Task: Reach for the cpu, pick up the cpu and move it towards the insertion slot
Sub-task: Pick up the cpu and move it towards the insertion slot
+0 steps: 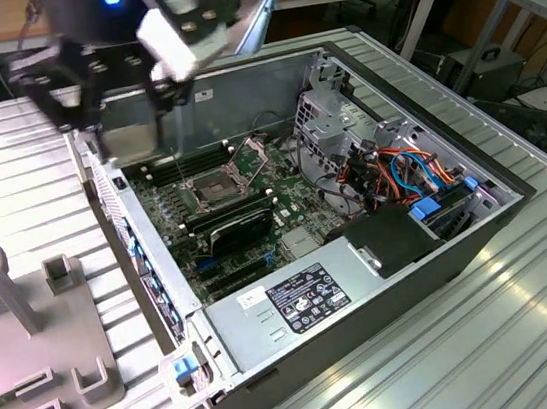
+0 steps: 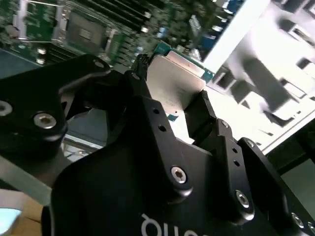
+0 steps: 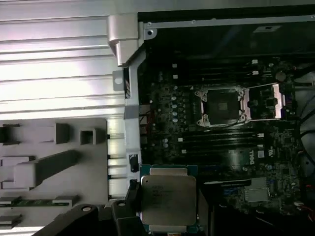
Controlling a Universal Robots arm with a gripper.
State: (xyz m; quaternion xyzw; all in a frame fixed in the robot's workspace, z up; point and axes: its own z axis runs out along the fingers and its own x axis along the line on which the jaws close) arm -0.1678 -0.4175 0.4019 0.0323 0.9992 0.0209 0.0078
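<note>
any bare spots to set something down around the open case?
Free: the ribbed metal table on the exterior view's right of the computer case, and the strip beyond the grey fixture tray. Crowded: the motherboard around the insertion slot, and the cable bundle.

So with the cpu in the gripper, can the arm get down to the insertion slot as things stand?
Probably yes. The gripper holds the cpu, the insertion slot lies uncovered with its retention plate swung aside, and nothing appears to block it.
</note>
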